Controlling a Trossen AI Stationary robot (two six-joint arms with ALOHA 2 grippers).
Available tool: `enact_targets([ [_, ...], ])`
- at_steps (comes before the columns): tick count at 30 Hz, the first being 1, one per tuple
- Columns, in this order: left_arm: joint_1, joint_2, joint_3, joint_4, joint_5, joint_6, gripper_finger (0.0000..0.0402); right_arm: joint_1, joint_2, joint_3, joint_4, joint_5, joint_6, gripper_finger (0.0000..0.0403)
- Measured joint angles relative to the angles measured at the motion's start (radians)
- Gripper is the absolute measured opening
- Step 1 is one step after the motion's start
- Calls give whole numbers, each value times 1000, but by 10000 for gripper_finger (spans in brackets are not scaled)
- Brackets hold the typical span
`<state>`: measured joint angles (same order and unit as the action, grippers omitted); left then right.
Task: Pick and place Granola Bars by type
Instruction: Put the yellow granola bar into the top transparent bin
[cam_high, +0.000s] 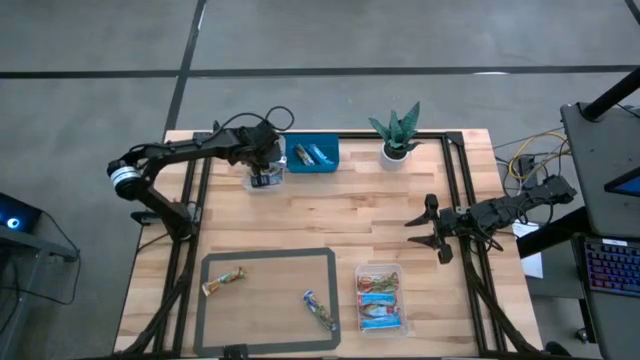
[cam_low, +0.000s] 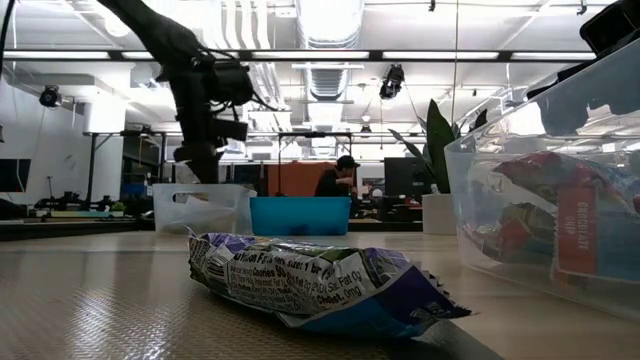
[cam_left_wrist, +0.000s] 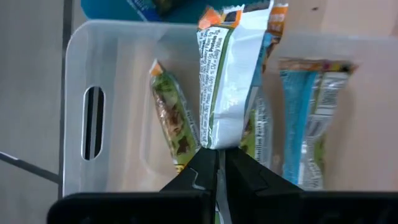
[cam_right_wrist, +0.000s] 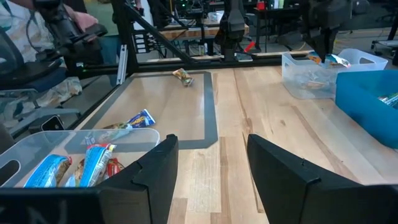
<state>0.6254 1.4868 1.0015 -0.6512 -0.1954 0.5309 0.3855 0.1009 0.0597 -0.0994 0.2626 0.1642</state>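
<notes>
Over on the left, the left gripper (cam_left_wrist: 217, 163) hangs above the clear plastic tub (cam_high: 266, 176) at the back of the table, fingers pinched tight on the end of a white-wrapped granola bar (cam_left_wrist: 227, 81). That bar hangs lengthwise away from the fingertips, its orange-trimmed far end pointing off over the tub. Below it in the tub lie a green-wrapped bar (cam_left_wrist: 173, 118) and a blue-and-silver bar (cam_left_wrist: 308, 118), both with their long axes running much the same way as the held one.

Just beside that tub sits the teal bin (cam_high: 312, 154), with blue bars inside. A potted plant (cam_high: 397, 133) stands further along the back edge.

Down front, the taped rectangle (cam_high: 268, 299) holds two loose bars: a brownish bar (cam_high: 223, 281) near its left side, lying at a slight slant, and a blue-green bar (cam_high: 320, 309) near its right corner, angled diagonally. Next to the rectangle, a second clear tub (cam_high: 380, 298) carries blue and red bars laid crosswise.

On the right, the right gripper (cam_high: 425, 230) hovers over bare wood, fingers spread apart, holding nothing.
</notes>
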Motion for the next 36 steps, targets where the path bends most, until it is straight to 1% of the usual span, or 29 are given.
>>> enact_targets([
  [10,81,1,-83,120,-1,42,0,0,0,0,0,0,0,183],
  [13,92,10,-105,155,0,44,0,0,0,0,0,0,0,183],
  [19,93,26,-134,172,26,63,0,0,0,0,0,0,0,183],
  [23,89,31,-129,154,56,48,2,0,0,0,0,0,0,183],
  [30,86,33,-81,136,1,34,23,0,0,0,0,0,0,183],
  [32,86,33,-62,125,2,32,30,0,0,0,0,0,0,183],
  [36,86,33,-33,81,41,24,48,0,0,0,0,0,0,183],
])
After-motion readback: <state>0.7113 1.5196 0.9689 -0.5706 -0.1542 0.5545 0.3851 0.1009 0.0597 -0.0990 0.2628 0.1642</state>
